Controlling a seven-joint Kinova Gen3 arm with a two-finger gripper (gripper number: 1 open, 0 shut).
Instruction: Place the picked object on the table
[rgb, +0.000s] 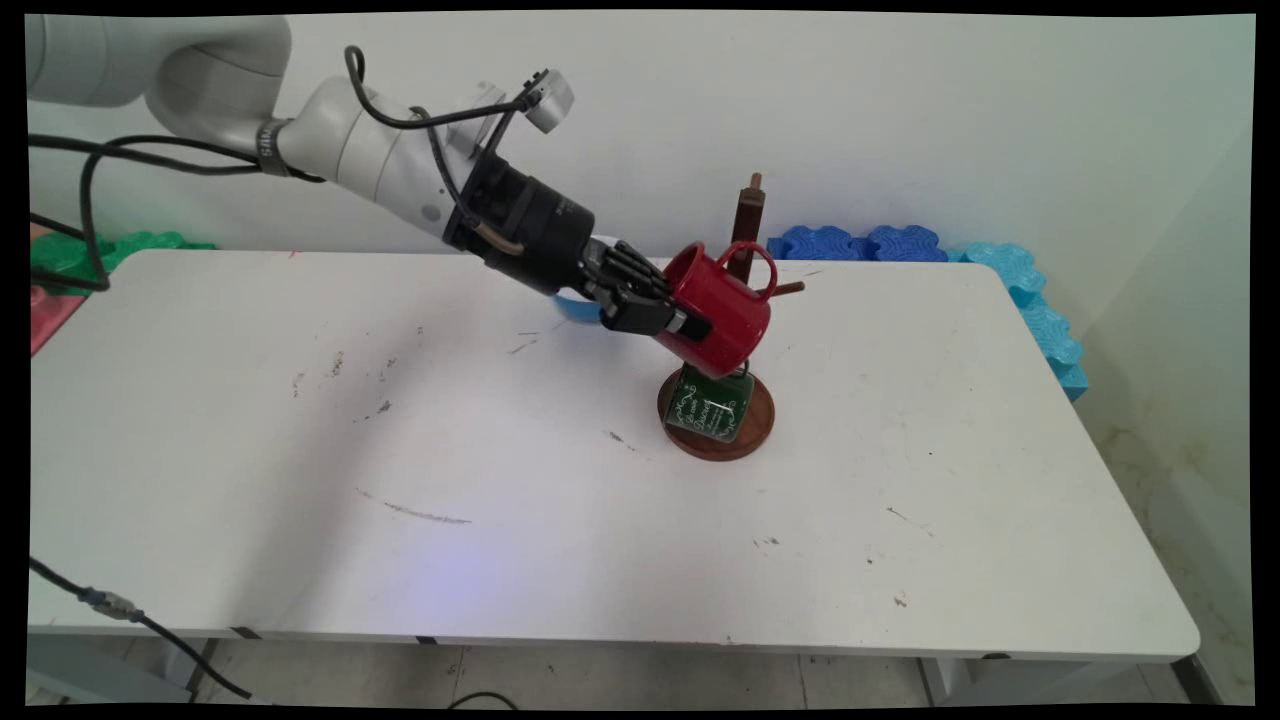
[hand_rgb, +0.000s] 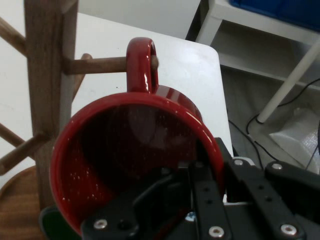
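Note:
My gripper (rgb: 678, 318) is shut on the rim of a red mug (rgb: 722, 308), one finger inside and one outside. The mug is tilted, its handle (hand_rgb: 142, 64) up against a peg (hand_rgb: 95, 65) of the wooden mug tree (rgb: 748, 215); the peg tip sits at the handle's loop. In the hand view the red mug (hand_rgb: 130, 150) fills the middle, with the tree's post (hand_rgb: 47, 75) at left. A dark green mug (rgb: 710, 403) with white lettering hangs low on the tree, just above its round wooden base (rgb: 760, 420).
A blue bowl (rgb: 575, 306) lies partly hidden behind the gripper. Blue foam blocks (rgb: 870, 243) line the table's far right edge, green ones (rgb: 70, 250) the far left. Black cables hang from the arm at left.

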